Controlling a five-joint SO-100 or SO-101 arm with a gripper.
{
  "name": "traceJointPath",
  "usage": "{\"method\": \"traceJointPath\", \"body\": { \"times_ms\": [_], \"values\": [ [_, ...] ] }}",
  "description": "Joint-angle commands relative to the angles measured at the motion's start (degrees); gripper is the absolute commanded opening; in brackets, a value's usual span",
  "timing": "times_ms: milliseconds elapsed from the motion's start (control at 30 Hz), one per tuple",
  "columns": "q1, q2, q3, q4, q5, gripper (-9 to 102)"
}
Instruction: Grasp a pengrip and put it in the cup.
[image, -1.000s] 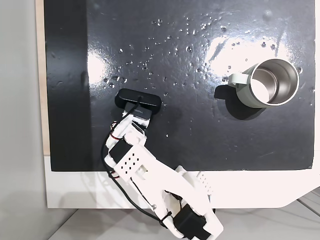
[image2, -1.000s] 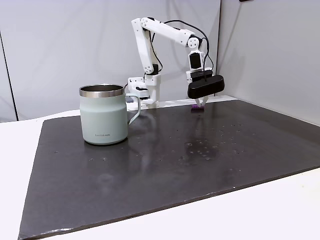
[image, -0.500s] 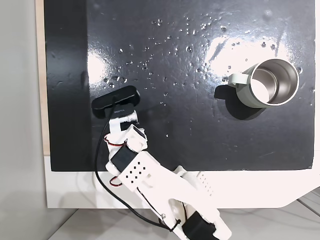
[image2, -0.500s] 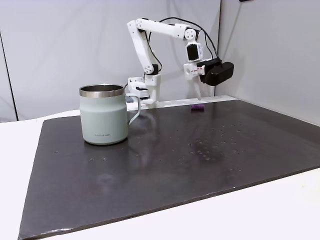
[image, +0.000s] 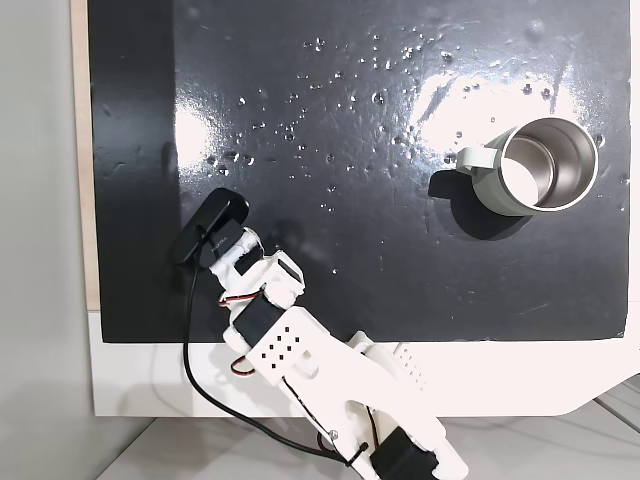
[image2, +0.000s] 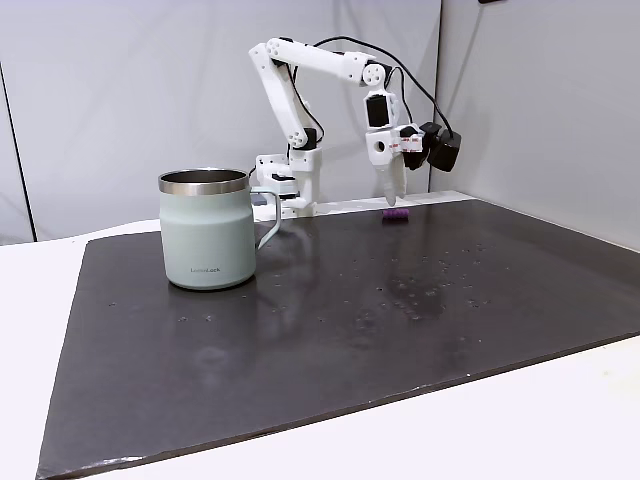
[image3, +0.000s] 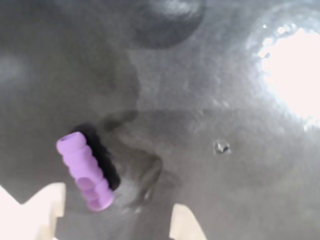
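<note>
The purple ribbed pengrip (image3: 85, 172) lies flat on the black mat, and the side fixed view shows the pengrip (image2: 397, 214) near the mat's far edge. My gripper (image3: 115, 220) is open; in the wrist view the pengrip sits between its two pale fingertips, closer to the left one. From the side, the gripper (image2: 391, 195) points down just above the pengrip without touching it. In the top fixed view the gripper (image: 232, 247) and wrist cover the pengrip. The grey-green cup (image: 545, 165) with its steel inside stands upright far to the right; the cup (image2: 207, 235) holds nothing I can see.
The black mat (image: 380, 280) carries small bumps and bright glare. The black wrist camera (image: 210, 225) sticks out beside the gripper. The arm's base (image2: 290, 180) stands at the mat's far edge, with a grey wall behind. A white table border (image: 500, 375) runs along the arm's side.
The wrist has turned and the black camera has swung round. In the top view the gripper stayed at about the same place; from the side it rose a little. Pengrip and cup stayed put.
</note>
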Motion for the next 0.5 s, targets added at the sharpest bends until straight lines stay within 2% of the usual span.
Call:
{"method": "traceJointPath", "body": {
  "times_ms": [0,133,467],
  "values": [
    [-0.7,3.6,3.78,-5.63,-4.57,28],
    [-2.46,5.01,8.79,-12.74,-6.42,29],
    [-5.8,-3.08,6.06,-18.37,-6.24,30]
  ]
}}
